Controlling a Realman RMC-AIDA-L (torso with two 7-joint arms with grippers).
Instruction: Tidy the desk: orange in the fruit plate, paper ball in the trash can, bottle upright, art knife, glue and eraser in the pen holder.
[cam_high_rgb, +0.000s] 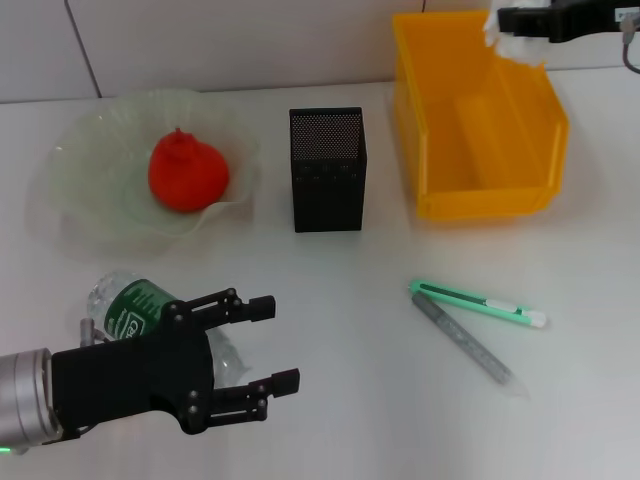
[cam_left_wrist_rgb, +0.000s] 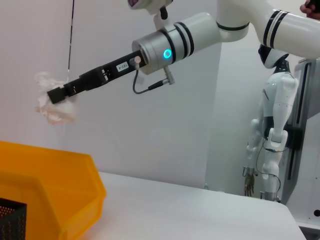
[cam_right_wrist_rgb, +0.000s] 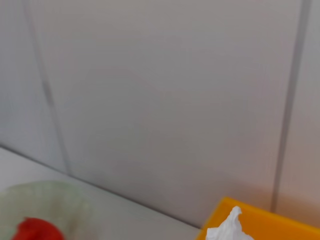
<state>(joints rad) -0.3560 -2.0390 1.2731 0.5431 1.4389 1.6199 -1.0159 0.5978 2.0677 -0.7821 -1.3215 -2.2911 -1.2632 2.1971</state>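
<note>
Paper ball (cam_left_wrist_rgb: 54, 104) clamped in right hand (cam_high_rgb: 507, 24) above trash can (cam_high_rgb: 440, 120), positioned for drop; left hand (cam_high_rgb: 262, 346) fingers apart near lying bottle (cam_high_rgb: 132, 306).

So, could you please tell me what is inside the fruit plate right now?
The orange sits inside the fruit plate, slightly right of its centre. Nothing else shows in the bowl; the glass directly under the orange is covered.

One orange (cam_high_rgb: 188, 174), one bottle (cam_high_rgb: 140, 310), one pen holder (cam_high_rgb: 328, 170), one trash can (cam_high_rgb: 478, 120).
</note>
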